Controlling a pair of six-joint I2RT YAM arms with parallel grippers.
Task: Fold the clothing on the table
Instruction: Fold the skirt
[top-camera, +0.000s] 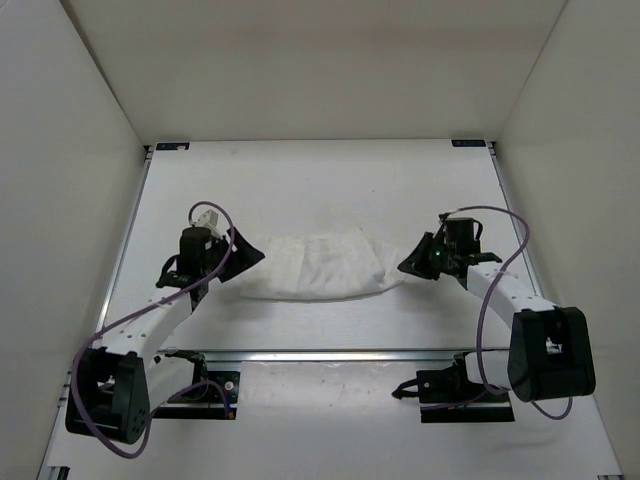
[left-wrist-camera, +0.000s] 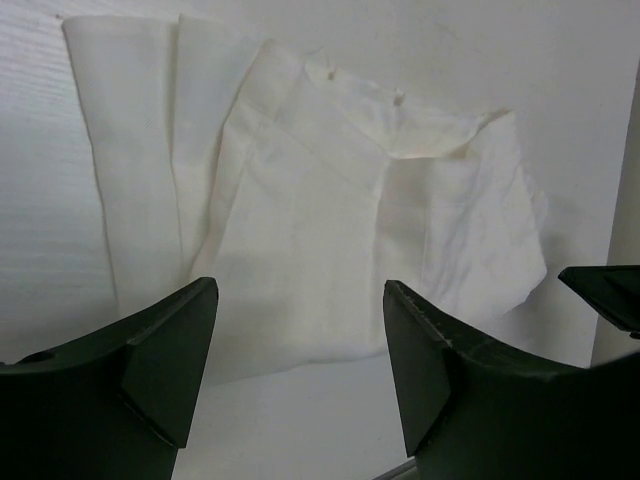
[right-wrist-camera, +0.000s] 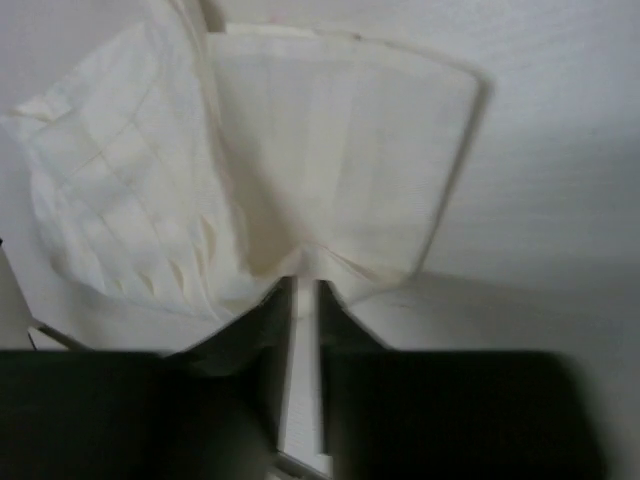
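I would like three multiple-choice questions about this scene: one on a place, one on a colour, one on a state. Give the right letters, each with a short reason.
1. Where does the clothing lie?
A. In the middle of the table
B. In the far left corner
C. Over the near rail

2. What colour are the robot's cables?
A. Green
B. Purple
C. Orange

3. In what state is the left hand?
A. Shut on the clothing
B. Open, holding nothing
C. Shut on a cable

Answers: 1 A, the top view shows it lying mid-table. 2 B, the looping cables look purple. 3 B, its wrist view shows it spread wide, with the clothing lying beyond it.
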